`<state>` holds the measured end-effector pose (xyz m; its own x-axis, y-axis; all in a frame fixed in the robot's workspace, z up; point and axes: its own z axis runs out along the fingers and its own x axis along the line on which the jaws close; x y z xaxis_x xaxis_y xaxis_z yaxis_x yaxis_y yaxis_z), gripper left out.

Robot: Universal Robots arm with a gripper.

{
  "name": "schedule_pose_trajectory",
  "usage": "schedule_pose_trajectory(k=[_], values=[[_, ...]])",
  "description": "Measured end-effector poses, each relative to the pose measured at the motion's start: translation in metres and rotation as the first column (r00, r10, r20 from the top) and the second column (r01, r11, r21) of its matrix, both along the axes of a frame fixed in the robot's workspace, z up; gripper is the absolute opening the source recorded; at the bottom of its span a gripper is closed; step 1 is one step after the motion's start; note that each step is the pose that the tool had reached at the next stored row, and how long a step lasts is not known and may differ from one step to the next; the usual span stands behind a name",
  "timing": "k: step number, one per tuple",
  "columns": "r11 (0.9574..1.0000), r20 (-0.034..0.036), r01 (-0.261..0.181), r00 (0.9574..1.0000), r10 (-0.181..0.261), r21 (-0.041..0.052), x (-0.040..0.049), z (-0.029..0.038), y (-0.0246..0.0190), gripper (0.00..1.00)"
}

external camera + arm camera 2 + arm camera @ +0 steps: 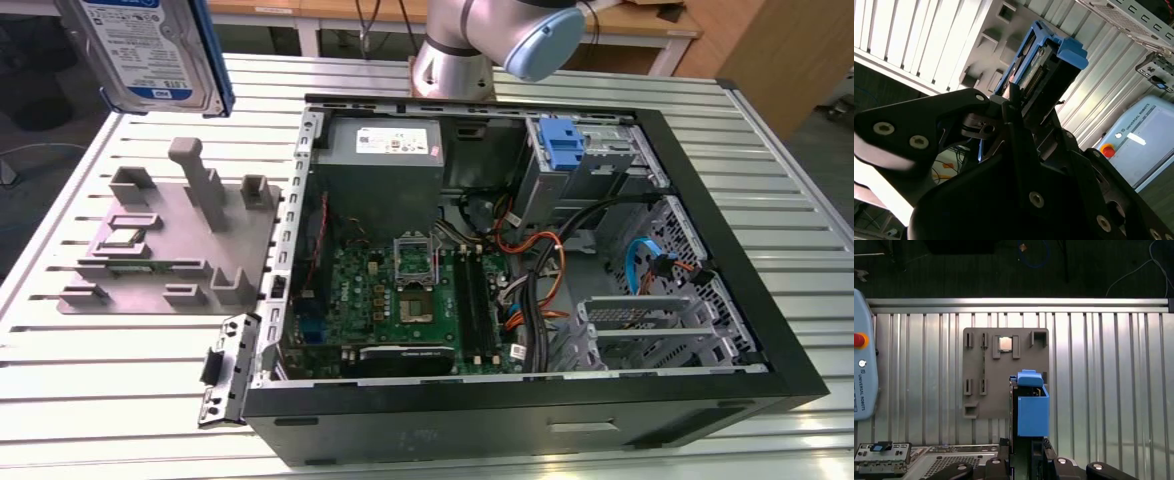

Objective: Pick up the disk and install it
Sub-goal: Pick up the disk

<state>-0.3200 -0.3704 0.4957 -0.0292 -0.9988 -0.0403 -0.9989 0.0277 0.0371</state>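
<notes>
Over slatted metal table (134, 360), blue-framed silver disk (147, 50) hangs.

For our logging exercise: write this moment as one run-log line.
gripper: shut on disk | disk: held over grey fixture | computer case: open, disk not installed

Robotics lab, slatted metal bench (134, 385), open computer case (534, 412)
</notes>
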Motion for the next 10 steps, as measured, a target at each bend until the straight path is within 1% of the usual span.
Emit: schedule_pose_trajectory(k=[10], values=[[1.0000,-0.0001,0.000,1.0000,0.000,-0.0001,0.0025,0.0001,0.0000,0.35]])
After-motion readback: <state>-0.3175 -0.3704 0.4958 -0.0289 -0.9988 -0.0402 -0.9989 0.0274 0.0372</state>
